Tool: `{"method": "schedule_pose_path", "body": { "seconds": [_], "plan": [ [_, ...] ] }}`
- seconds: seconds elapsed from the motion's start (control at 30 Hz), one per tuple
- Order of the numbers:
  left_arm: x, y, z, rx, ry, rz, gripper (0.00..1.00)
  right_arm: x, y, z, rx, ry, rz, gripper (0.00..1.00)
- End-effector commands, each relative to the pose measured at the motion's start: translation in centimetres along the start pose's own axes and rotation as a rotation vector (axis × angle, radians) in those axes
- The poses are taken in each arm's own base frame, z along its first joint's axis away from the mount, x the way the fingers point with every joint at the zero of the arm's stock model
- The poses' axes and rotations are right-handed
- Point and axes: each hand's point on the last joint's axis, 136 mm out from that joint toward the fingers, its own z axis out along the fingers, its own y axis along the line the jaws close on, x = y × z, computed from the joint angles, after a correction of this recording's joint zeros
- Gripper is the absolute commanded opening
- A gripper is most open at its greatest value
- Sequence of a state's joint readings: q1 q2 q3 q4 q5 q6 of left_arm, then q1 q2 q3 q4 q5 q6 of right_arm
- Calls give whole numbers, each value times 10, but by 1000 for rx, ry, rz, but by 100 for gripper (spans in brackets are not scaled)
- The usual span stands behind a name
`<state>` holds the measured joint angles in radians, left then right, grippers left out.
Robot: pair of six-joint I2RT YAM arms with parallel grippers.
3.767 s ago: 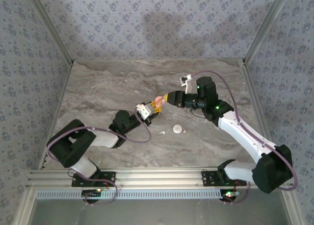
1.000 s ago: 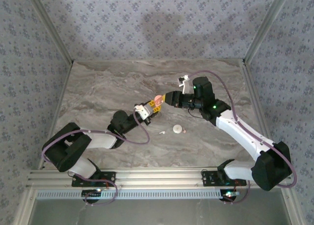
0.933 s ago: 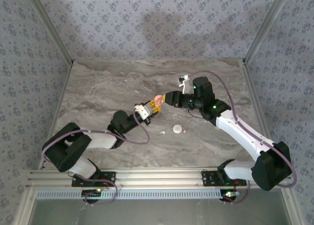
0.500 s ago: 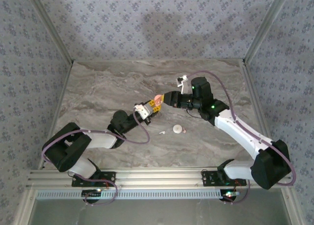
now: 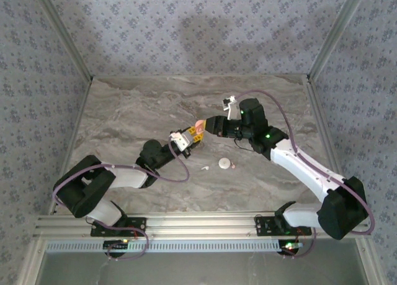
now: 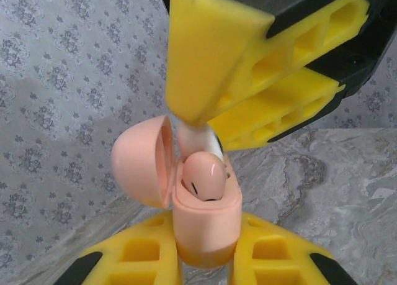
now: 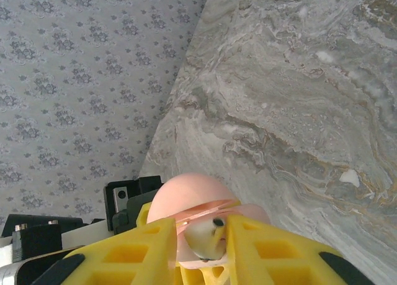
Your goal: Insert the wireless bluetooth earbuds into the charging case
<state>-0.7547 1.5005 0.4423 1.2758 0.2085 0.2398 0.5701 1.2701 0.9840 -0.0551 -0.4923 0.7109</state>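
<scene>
A white earbud (image 6: 197,138) stands at the mouth of the open pink charging case (image 6: 205,226), pinched between the yellow fingers of the right gripper (image 6: 200,131), which reaches down onto the case from above. In the neighbouring well sits a pink earbud (image 6: 205,175), and the case's lid (image 6: 141,167) is swung back to one side. The left gripper (image 6: 205,235) clamps the lower body of the case between its own yellow fingers and holds it upright, clear of the table.

The right wrist view has the same white earbud (image 7: 201,238) gripped between the two fingers of the right gripper (image 7: 201,229), with the pink case (image 7: 189,195) just beyond.

From above, the two grippers meet tip to tip over the middle of the marbled table (image 5: 136,111), with the case (image 5: 198,123) between the left gripper (image 5: 195,133) and the right gripper (image 5: 208,125). Nearer the arm bases, a loose earbud (image 5: 204,167) lies on the table beside a round white disc (image 5: 223,164).
</scene>
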Motion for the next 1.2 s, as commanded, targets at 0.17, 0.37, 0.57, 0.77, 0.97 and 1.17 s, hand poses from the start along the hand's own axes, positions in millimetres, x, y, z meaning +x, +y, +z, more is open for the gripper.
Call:
{"method": "schedule_pose_path", "body": {
  "seconds": [0.17,0.37,0.57,0.77,0.97,1.17],
  "plan": [
    [-32,8,1,-31,-96,27,11,-3,-2,-4,50,-7,5,35],
    [-31,7,1,-28,-92,29,11,-7,1,-13,63,-19,-17,39],
    [-31,7,0,-24,-90,29,11,-10,5,-22,65,-29,-41,44],
    [-33,3,-1,0,-90,29,11,-13,12,-31,48,-58,-112,46],
    [-33,1,-2,13,-85,31,11,-16,14,-38,49,-81,-154,49],
    [-35,-2,-1,30,-89,45,11,-13,3,-33,92,-64,-147,54]
  ]
}}
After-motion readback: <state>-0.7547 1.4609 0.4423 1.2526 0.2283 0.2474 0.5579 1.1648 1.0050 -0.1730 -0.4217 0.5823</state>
